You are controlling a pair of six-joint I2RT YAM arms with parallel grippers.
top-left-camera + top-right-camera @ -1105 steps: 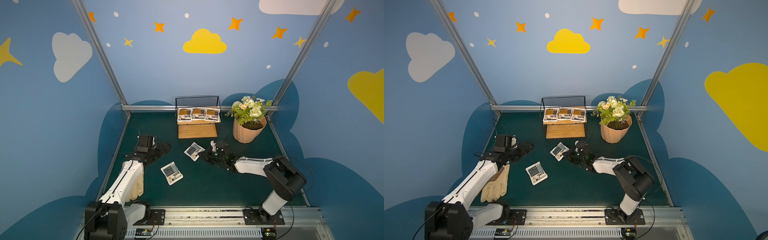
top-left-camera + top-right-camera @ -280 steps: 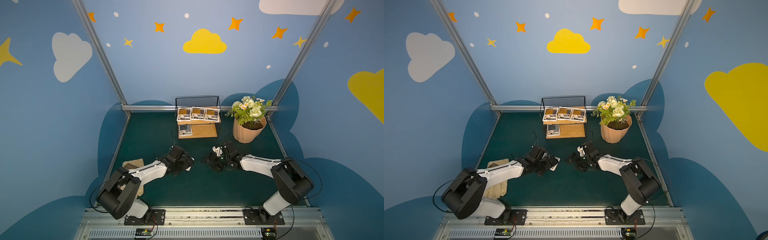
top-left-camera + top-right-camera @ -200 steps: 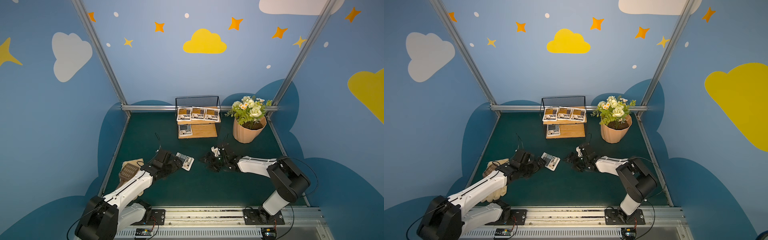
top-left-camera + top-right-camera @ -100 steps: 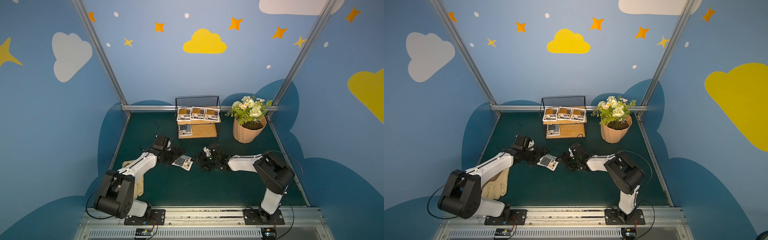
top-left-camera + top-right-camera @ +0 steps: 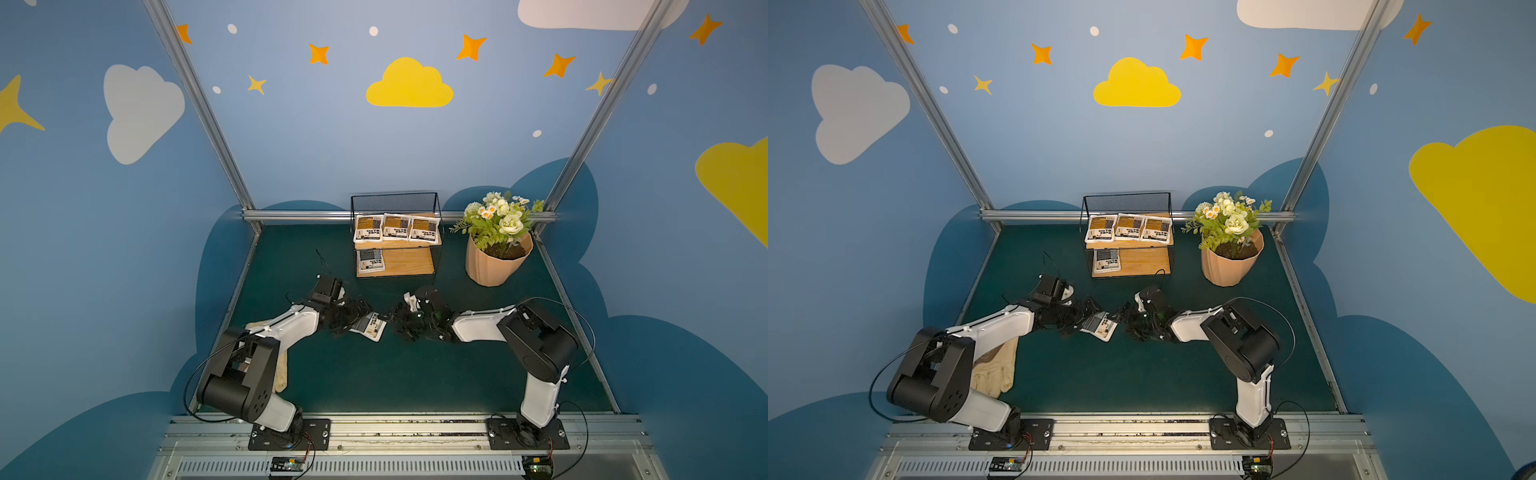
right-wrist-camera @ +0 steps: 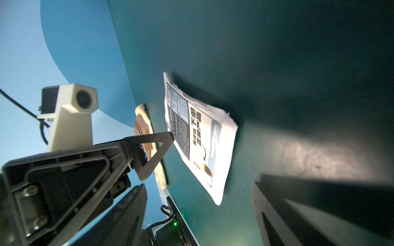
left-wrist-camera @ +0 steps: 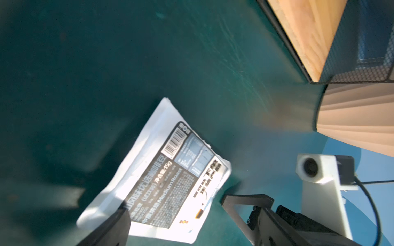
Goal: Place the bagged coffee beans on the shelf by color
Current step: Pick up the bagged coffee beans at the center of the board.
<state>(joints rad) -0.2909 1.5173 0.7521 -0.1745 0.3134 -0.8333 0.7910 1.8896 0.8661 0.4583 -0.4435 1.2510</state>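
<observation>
Lying flat: white, grey-blue-panelled pouch (image 7: 162, 176)

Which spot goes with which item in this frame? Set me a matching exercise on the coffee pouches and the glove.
Things:
A. three orange-brown pouches
B. shelved grey-blue pouch
C. loose grey-blue pouch
D. cream glove

Places:
1. flat on the green mat, between the left gripper and the right gripper
2. upper shelf board
3. partly under the left arm
4. lower shelf board

Pairs: A-2, B-4, C-1, D-3
</observation>
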